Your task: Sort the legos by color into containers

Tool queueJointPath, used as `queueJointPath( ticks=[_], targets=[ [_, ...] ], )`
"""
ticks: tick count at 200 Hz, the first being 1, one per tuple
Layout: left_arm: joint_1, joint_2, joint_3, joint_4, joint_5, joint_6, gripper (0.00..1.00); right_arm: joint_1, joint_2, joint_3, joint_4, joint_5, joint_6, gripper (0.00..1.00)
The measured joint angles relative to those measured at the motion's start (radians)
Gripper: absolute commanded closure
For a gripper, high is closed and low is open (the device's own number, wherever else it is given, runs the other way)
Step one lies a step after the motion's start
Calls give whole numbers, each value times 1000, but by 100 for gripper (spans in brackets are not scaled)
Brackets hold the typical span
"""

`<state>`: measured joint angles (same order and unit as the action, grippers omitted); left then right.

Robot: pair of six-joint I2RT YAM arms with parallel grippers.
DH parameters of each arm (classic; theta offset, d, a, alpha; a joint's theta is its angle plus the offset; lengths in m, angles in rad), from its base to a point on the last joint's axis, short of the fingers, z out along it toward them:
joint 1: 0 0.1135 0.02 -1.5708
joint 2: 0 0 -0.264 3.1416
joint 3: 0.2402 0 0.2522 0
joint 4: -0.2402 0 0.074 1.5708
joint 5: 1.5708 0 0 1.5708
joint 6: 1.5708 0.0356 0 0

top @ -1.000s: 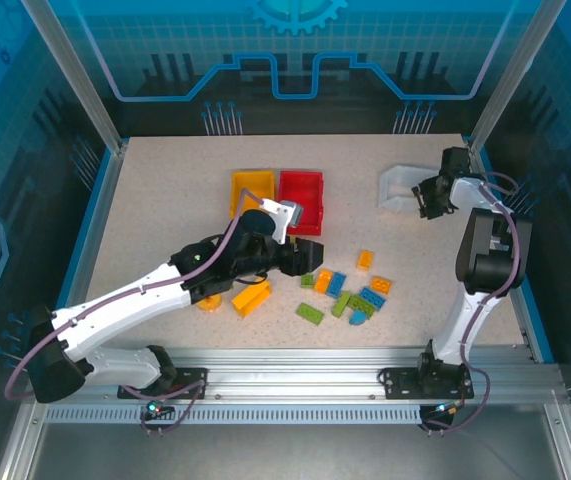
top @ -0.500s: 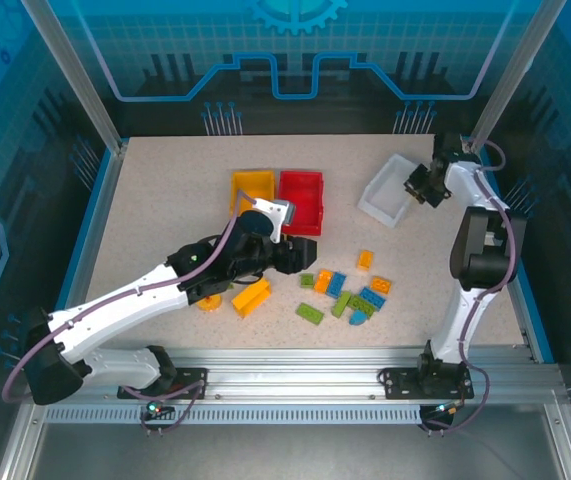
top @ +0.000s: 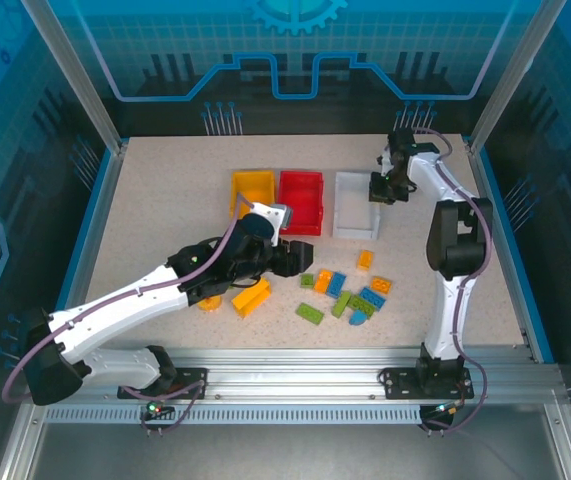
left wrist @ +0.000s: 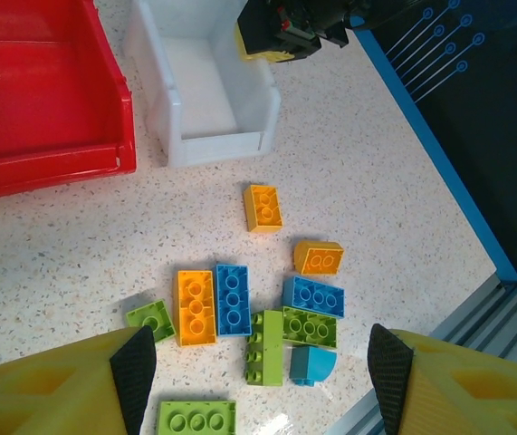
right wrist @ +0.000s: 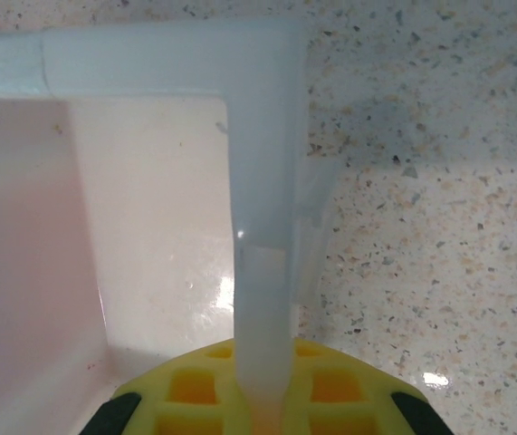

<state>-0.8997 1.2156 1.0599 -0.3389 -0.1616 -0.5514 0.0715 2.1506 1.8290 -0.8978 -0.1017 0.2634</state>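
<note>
The right gripper (top: 378, 188) pinches the wall of the translucent white plastic bin (top: 353, 215), upper middle beside the red plastic bin (top: 301, 190), so a crooked pull may tip it; the left gripper (top: 303, 254) hangs open above the scattered studded bricks (top: 350, 293).

tabletop (top: 165, 210): speckled beige | blue edge strip (top: 91, 230) | translucent blue wall panels (top: 295, 60) | aluminium posts (top: 73, 75) | metal front rail (top: 295, 385)

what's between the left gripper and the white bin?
Loose legos, orange, blue and green, scattered on the table; nothing else. Left wrist view shows it, from the open left gripper up to the white bin.
</note>
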Motion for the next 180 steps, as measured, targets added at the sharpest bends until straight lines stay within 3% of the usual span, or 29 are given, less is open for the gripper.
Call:
queueJointPath(
  ticks=[72,111,150,180],
  targets=[
    [0,0,-3,-2,-7,-9,32,2,49,46,-26,0,-31,57],
    [0,0,-3,-42,-46,-31,33,11,-11,16,-6,47,0,51],
    [0,-51,-24,-113,-113,-67,33,53,-381,-280,137,95,132,49],
    [0,-155,-82,-176,-147,-97,33,238,-729,-615,346,90,335,54]
  ],
)
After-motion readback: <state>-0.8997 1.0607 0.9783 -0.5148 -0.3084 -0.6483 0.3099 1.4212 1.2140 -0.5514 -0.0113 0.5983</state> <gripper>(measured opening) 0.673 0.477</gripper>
